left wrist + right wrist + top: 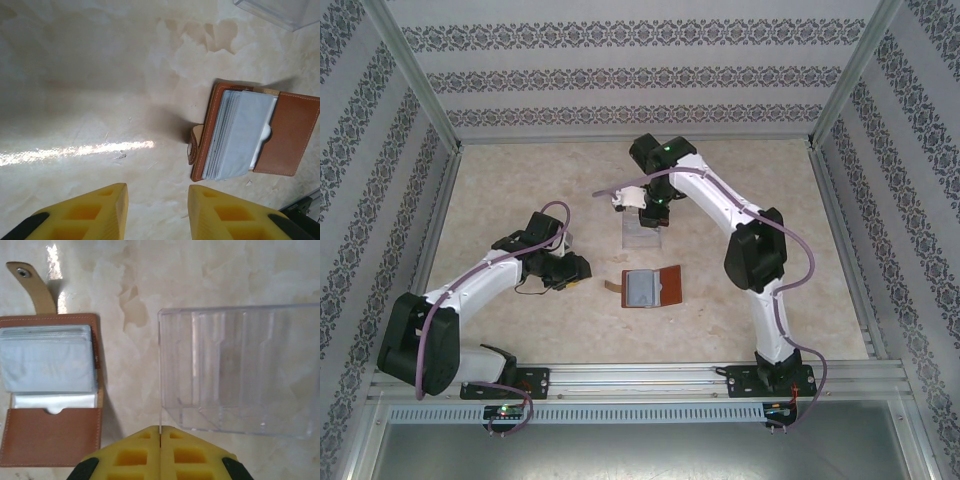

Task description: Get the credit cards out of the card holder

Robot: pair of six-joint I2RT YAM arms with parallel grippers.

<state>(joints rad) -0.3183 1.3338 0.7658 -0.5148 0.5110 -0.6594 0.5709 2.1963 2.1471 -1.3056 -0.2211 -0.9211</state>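
Pale marbled tabletop [90, 75] lies beneath both arms. Left gripper [157, 195] hangs with its yellow fingers apart and empty; the card holder [250, 132] lies open ahead to its right, bluish-grey sleeves up. Right gripper [160, 430] has its fingers pressed together on a thin card, with a clear plastic tray [240, 370] just ahead-right and the holder ahead-left. A pale edge in its leather pocket may be one of the credit cards [52, 401].

A clear, rectangular plastic tray with ribbed dividers [240, 370] lies flat on the pale, marbled beige desk [510, 180], just above the centre of the top view and in the right half of the right wrist view. Patterned grey-and-white wall panels [620, 70] in aluminium framing [415, 85] enclose the desk.
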